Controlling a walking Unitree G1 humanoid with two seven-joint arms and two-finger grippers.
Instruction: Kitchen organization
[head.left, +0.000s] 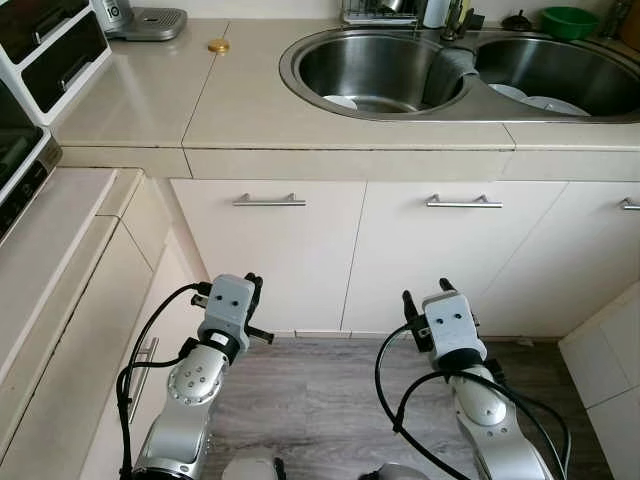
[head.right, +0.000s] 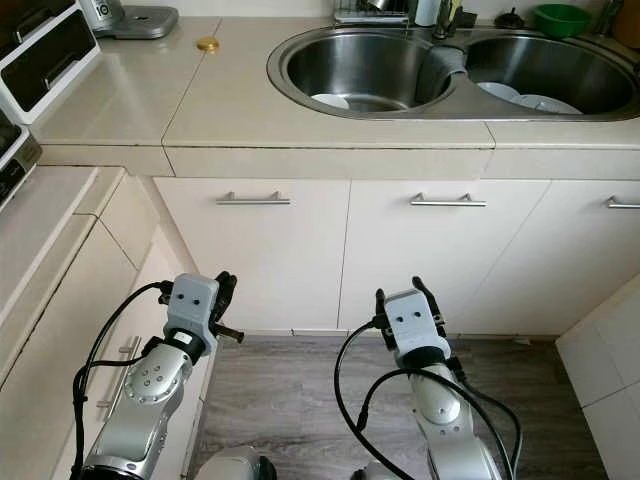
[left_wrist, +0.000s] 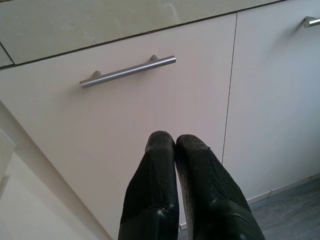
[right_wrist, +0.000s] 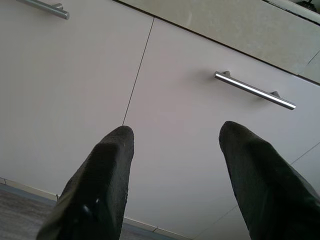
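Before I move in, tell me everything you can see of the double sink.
The sink is a shiny steel unit set flush into the beige countertop, above the closed white cabinet doors. It has two rounded basins joined by a curved divider. The left basin holds a white plate; the right basin holds more white dishes. A green bowl sits on the counter behind it. Neither claw is near it.

Green bowl (head.left: 569, 20) just below top edge; plates (head.left: 540, 100) partly hidden by sink (head.left: 300, 75) rim; small gold item (head.left: 218, 45) on desk (head.left: 240, 110) too small to ID.
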